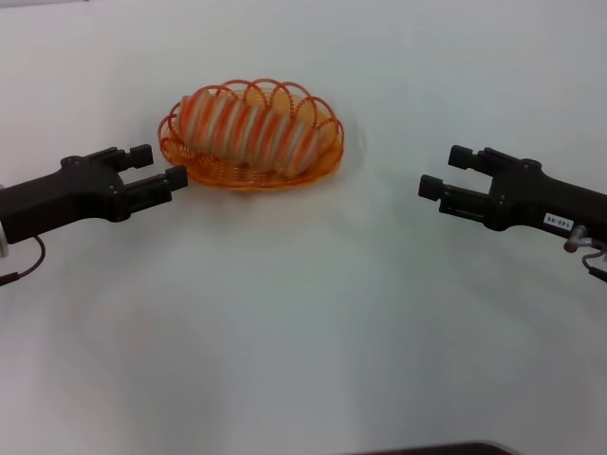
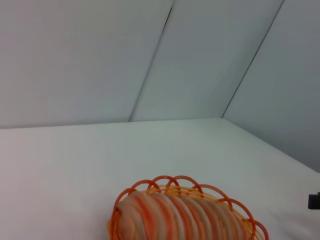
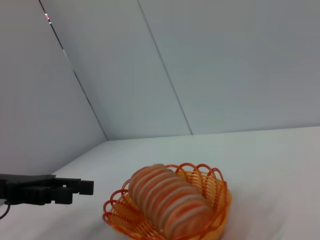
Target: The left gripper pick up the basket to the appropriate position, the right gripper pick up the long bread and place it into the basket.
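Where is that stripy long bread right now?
The long bread lies inside the orange basket on the white table, toward the far left of centre in the head view; the left gripper sits just beside the basket, and the right gripper is farther off.

White table [image 1: 303, 332] — bears the basket [image 1: 194, 166] (orange).

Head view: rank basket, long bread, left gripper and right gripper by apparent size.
1. basket, widest of the four, holding the bread.
2. long bread, a bit shorter than the basket.
3. left gripper and right gripper: their open jaws look alike in size, so no ranking between them; both sit nearer the camera, so true size is unsure.
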